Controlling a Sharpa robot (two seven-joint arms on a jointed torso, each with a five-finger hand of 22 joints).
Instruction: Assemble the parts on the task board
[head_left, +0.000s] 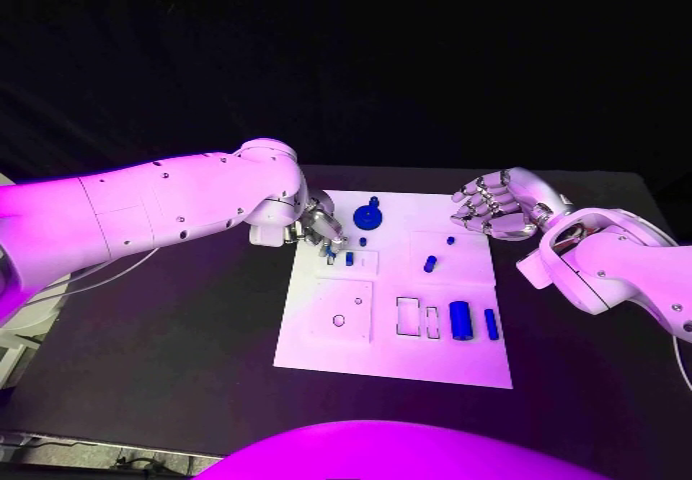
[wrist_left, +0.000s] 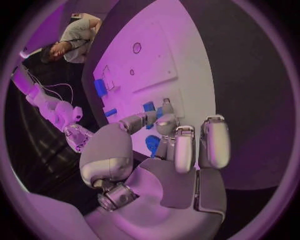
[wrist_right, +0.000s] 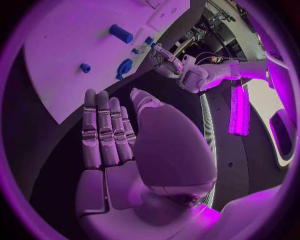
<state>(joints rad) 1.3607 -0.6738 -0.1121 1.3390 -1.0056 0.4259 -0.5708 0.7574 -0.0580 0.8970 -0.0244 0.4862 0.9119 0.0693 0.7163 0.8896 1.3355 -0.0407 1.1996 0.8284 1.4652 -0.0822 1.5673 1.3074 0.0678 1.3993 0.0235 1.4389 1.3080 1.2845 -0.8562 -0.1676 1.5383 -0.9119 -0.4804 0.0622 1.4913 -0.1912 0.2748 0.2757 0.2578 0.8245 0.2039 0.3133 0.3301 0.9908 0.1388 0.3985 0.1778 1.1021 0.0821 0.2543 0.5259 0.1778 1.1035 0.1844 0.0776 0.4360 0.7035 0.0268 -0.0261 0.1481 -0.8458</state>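
Several small blue parts (head_left: 460, 320) lay on the task board (head_left: 397, 360) mid-table; my left hand (head_left: 320, 232) pinched one, stiff and light I judged, while my right hand (head_left: 490, 205) hovered released.

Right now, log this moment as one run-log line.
left hand: fingers at small blue part, hold unclear | right hand: open, above task board | blue gear: on board

White task board (head_left: 325, 345) at frame centre on a black tabletop (head_left: 173, 330). Small blue parts: round piece (head_left: 368, 214) upper centre, two blue bars (head_left: 460, 320) lower right. Arms white; each robot hand silver, left (head_left: 320, 229), right (head_left: 490, 204).
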